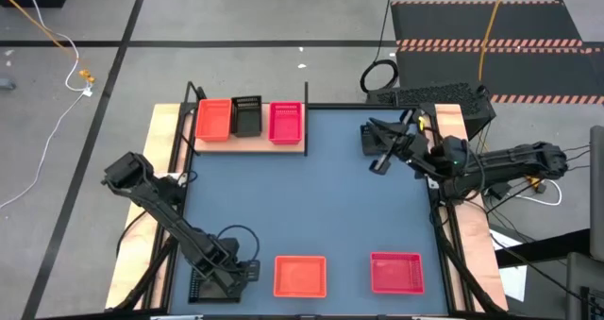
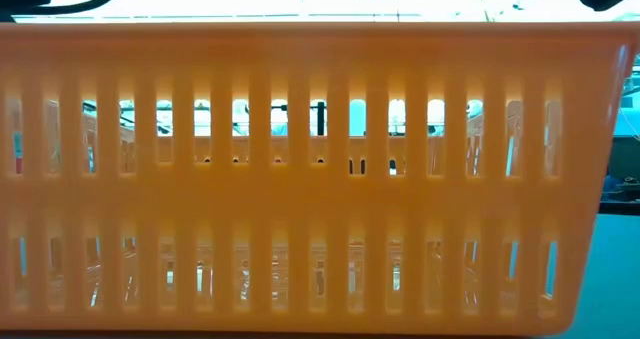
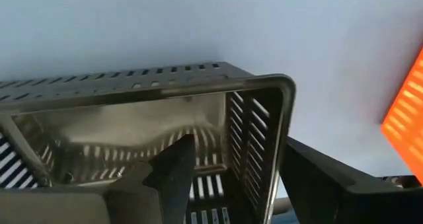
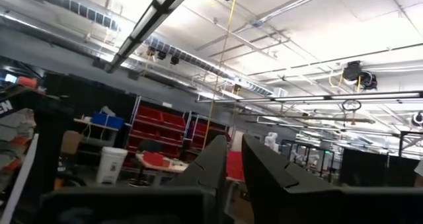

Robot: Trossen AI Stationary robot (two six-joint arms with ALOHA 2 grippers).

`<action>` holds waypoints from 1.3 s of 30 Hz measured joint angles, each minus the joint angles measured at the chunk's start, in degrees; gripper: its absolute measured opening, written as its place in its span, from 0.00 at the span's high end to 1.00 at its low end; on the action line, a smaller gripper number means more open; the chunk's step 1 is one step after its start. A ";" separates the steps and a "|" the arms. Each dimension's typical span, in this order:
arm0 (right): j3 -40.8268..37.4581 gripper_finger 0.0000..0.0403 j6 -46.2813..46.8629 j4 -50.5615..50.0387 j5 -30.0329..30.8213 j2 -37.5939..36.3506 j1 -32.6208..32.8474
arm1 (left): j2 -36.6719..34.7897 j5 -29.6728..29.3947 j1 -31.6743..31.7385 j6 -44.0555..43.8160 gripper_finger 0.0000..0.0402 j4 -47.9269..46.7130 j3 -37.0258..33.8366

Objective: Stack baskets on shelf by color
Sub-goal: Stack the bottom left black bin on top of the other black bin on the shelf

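left gripper (image 1: 215, 280): lower left of the high view, my arm is down over a black basket (image 1: 209, 282) at the near table edge. In the left wrist view one finger (image 3: 173, 174) sits inside it and the other outside the end wall, jaws spread wide across that wall. I can't tell if they press on it yet.
near row: loose orange basket (image 1: 300, 276) at bottom centre, loose pink-red basket (image 1: 396, 272) to its right. Both sit apart on the tabletop (image 1: 311, 197). The orange one fills the low view.
right gripper (image 1: 379, 165): upper right of the high view, raised over the table's right side. Jaws nearly closed with a thin gap, nothing between them; its wrist view shows the room and its ceiling.
shelf (image 1: 247, 143): upper left of centre. Orange pile (image 1: 214, 119), black pile (image 1: 246, 115) and pink-red pile (image 1: 285, 122) stand side by side. I can't count how many are in each.
progress: mostly done, I judge.
left to do: three baskets, one of each colour, black one first.
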 joint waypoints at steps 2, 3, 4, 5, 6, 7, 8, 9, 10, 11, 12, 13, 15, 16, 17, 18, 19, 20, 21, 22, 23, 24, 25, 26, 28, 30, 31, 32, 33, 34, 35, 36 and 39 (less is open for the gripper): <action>0.00 0.89 0.03 -0.04 0.00 0.02 -0.12 | -0.02 0.11 0.33 1.07 0.52 0.00 0.00; 0.00 0.89 0.07 -0.05 0.00 0.01 -0.12 | -0.02 0.07 0.44 1.50 0.56 0.02 0.00; 0.00 0.89 0.09 -0.03 -0.01 0.00 -0.12 | -0.02 0.09 0.54 1.92 0.60 0.02 0.00; 0.00 0.89 0.10 -0.01 -0.07 0.00 -0.12 | -0.02 0.03 0.63 2.40 0.65 0.00 0.00; 0.00 0.89 0.12 -0.01 -0.12 0.00 -0.12 | -0.02 0.02 0.71 2.96 0.70 0.00 0.00; 0.00 0.89 0.13 0.03 -0.13 0.00 -0.12 | -0.02 -0.05 0.87 3.61 0.76 -0.03 0.00; 0.00 0.89 0.13 0.14 -0.13 0.00 -0.12 | -0.02 -0.09 0.93 4.38 0.82 -0.05 0.00; 0.00 0.89 0.18 0.23 -0.13 0.00 -0.12 | -0.02 -0.13 1.06 5.07 0.87 -0.04 0.00; 0.00 0.89 0.52 0.27 -0.13 0.00 -0.12 | -0.04 -0.15 1.16 5.68 0.93 -0.06 0.04; 0.00 0.89 1.07 0.35 -0.13 0.00 -0.12 | -0.08 -0.45 1.18 6.24 0.96 -0.13 0.04; 0.00 0.89 1.59 0.38 -0.15 0.00 -0.12 | -0.10 -0.60 1.21 6.63 0.97 -0.15 0.06; 0.00 0.89 1.77 0.38 -0.15 0.00 -0.12 | -0.11 -0.72 1.21 7.14 0.96 -0.19 0.07; 0.00 0.89 1.84 0.38 -0.15 0.00 -0.12 | -0.11 -1.01 1.18 8.75 0.92 -0.28 0.07; 0.00 0.89 1.89 0.37 -0.15 0.00 -0.10 | -0.09 -1.38 1.18 9.93 0.90 -0.33 0.07; 0.00 0.89 2.01 0.36 -0.15 0.00 -0.07 | -0.09 -1.73 1.21 10.98 0.87 -0.45 0.07; 0.00 0.89 2.10 0.33 -0.15 0.00 -0.05 | -0.09 -2.22 1.21 11.90 0.85 -0.55 0.07; 0.00 0.89 2.10 0.20 -0.15 0.00 -0.05 | -0.09 -2.91 1.21 12.89 0.83 -0.57 0.07; 0.00 0.89 2.10 0.01 -0.15 0.00 -0.05 | -0.08 -3.62 1.21 14.12 0.82 -0.57 0.07; 0.00 0.89 2.10 -0.11 -0.15 0.00 -0.05 | -0.07 -4.14 1.21 15.47 0.81 -0.57 0.07; 0.00 0.89 2.10 -0.21 -0.15 0.00 -0.05 | -0.07 -4.30 1.21 17.03 0.80 -0.55 0.07; 0.00 0.89 2.10 -0.35 -0.15 0.00 -0.05 | -0.07 -4.31 1.23 18.36 0.80 -0.49 0.07; 0.00 0.89 2.10 -0.48 -0.15 0.00 -0.05 | -0.07 -4.23 1.38 19.16 0.81 -0.33 0.07; 0.00 0.89 2.10 -0.52 -0.15 0.00 -0.05 | -0.04 -3.82 1.55 19.70 0.82 -0.05 0.07; 0.00 0.89 2.10 -0.56 -0.17 0.00 -0.05 | -0.06 -2.93 1.80 20.31 0.84 0.10 0.06; 0.00 0.89 2.10 -0.67 -0.15 0.00 -0.05 | -0.42 -1.23 2.23 21.92 0.89 0.11 0.04; 0.00 0.89 2.10 -0.92 -0.16 0.00 -0.05 | -1.09 -0.07 2.84 24.01 0.96 -0.03 0.22; 0.00 0.89 2.10 -0.99 -0.15 0.00 -0.05 | -1.56 -0.08 2.97 25.17 0.97 0.03 0.26; 0.00 0.89 2.10 -1.01 -0.15 0.00 -0.05 | -2.05 -0.08 3.18 26.68 0.97 0.04 0.30; 0.00 0.89 2.10 -1.00 -0.17 0.00 -0.05 | -2.58 -0.08 3.44 28.42 0.97 -0.01 0.33; 0.00 0.89 2.10 -1.00 -0.16 -0.02 -0.05 | -3.00 -0.08 3.70 30.31 0.96 -0.14 0.36; 0.00 0.89 2.10 -1.01 -0.15 -0.02 -0.05 | -3.45 -0.05 4.03 32.37 0.96 -0.38 0.37; 0.00 0.89 2.10 -1.13 -0.16 -0.02 -0.05 | -3.84 -0.06 4.39 34.55 0.96 -0.67 0.37; 0.00 0.89 2.10 -1.99 -0.17 -0.02 -0.05 | -4.98 -0.03 5.69 41.56 0.97 -0.72 0.37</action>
